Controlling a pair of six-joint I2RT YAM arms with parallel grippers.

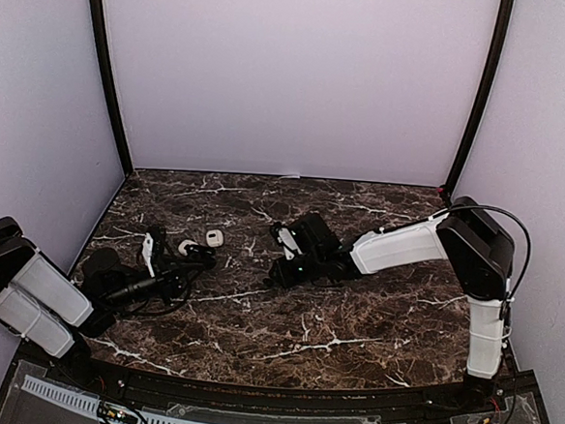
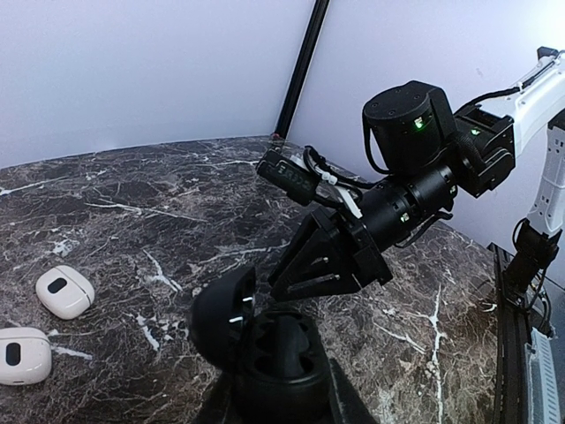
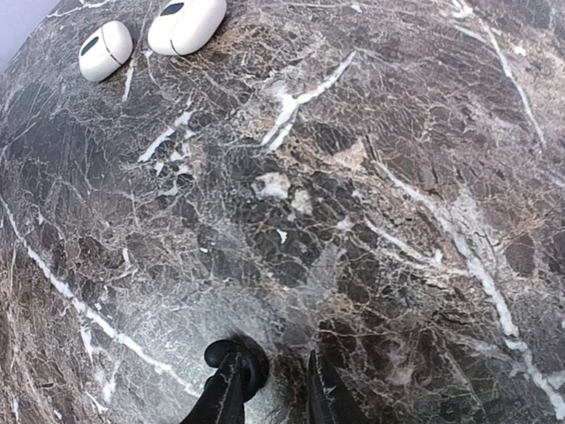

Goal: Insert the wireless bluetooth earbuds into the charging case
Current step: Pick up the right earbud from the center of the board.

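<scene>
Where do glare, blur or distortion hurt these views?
Right wrist: pale sheen on the marble table near the right gripper, and the frame bows like a fisheye. Left wrist: the black case near the lens looks soft. Top external: the left gripper merges with the dark marble.

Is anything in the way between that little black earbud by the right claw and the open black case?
Nothing visible does. The black earbud lies at the right gripper's fingertips, and only bare table separates it from the open black case in the left gripper. The two white cases sit off to one side.
</scene>
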